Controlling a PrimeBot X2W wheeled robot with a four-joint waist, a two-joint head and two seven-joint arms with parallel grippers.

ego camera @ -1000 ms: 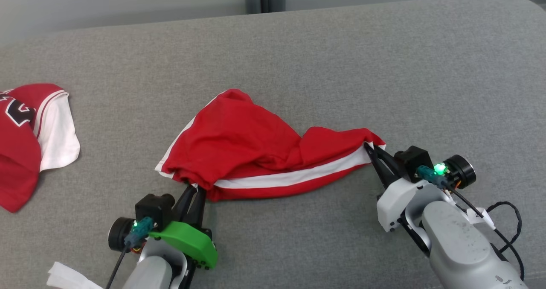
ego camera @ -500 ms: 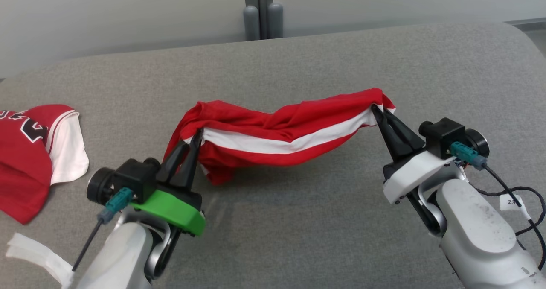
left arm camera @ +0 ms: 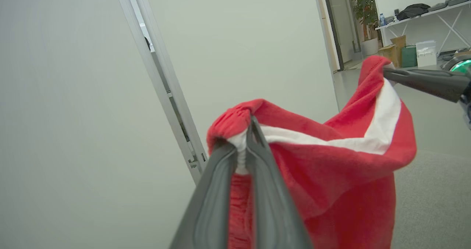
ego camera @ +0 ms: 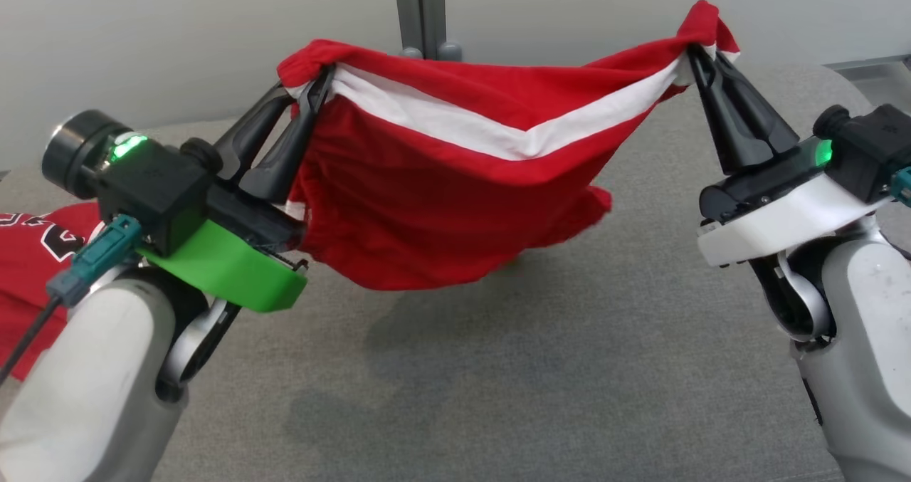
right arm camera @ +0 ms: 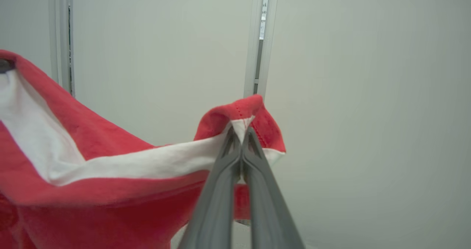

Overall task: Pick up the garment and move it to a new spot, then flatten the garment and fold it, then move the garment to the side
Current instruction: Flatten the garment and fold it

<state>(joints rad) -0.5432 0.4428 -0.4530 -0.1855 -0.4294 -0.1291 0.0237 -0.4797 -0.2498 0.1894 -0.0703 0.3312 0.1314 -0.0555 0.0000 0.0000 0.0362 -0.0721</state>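
Jaws on both arms are clenched on cloth. At the left edge, a second red jersey with black lettering (ego camera: 28, 254) lies on the grey fabric surface (ego camera: 498, 368). Left of centre, the left gripper (ego camera: 314, 83) (green-mounted) pinches a bunched corner of the red cloth garment with a white stripe (ego camera: 455, 183). It sags across the upper middle, hanging clear of the surface, to the upper right, where the right gripper (ego camera: 692, 50) (white-mounted) grips its other corner.

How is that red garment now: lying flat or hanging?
Hanging: the red garment sags between both arms' jaws, which pinch its upper corners, above the grey cushion.
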